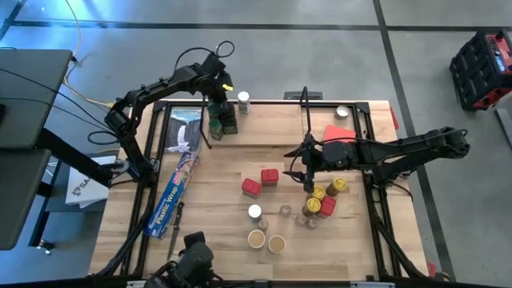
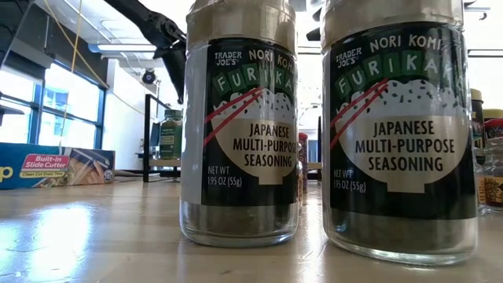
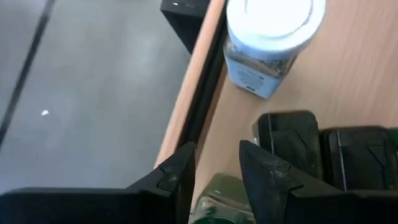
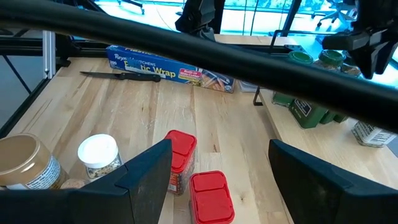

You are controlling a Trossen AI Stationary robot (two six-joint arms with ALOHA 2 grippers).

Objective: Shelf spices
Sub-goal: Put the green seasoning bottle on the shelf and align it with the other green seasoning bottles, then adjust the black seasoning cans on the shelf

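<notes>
My left gripper (image 3: 216, 177) is at the far left of the shelf (image 1: 272, 132), a light wooden board in a thin black wire frame. It is part open at a green-lidded spice jar (image 3: 214, 196). Two dark green jars (image 3: 289, 137) stand beside it, and a white-lidded jar (image 3: 267, 37) stands near the board's far edge. My right gripper (image 4: 217, 174) hangs open over the table's middle, above two red tins (image 4: 211, 193). More spices (image 1: 320, 200) stand on the table below it: yellow-, tan- and white-lidded jars and tiny clear jars. My left gripper has its two fingers part open at the green-lidded jar's top. The fingers slant down at it from the table's left.
A long blue plastic-wrap box (image 1: 178, 192) and a black knife (image 4: 118, 76) lie at the table's left. Two tan-lidded furikake jars (image 2: 240, 126) stand near the front edge, close to the low camera. A flat red card (image 1: 340, 132) lies on the table, right of the shelf.
</notes>
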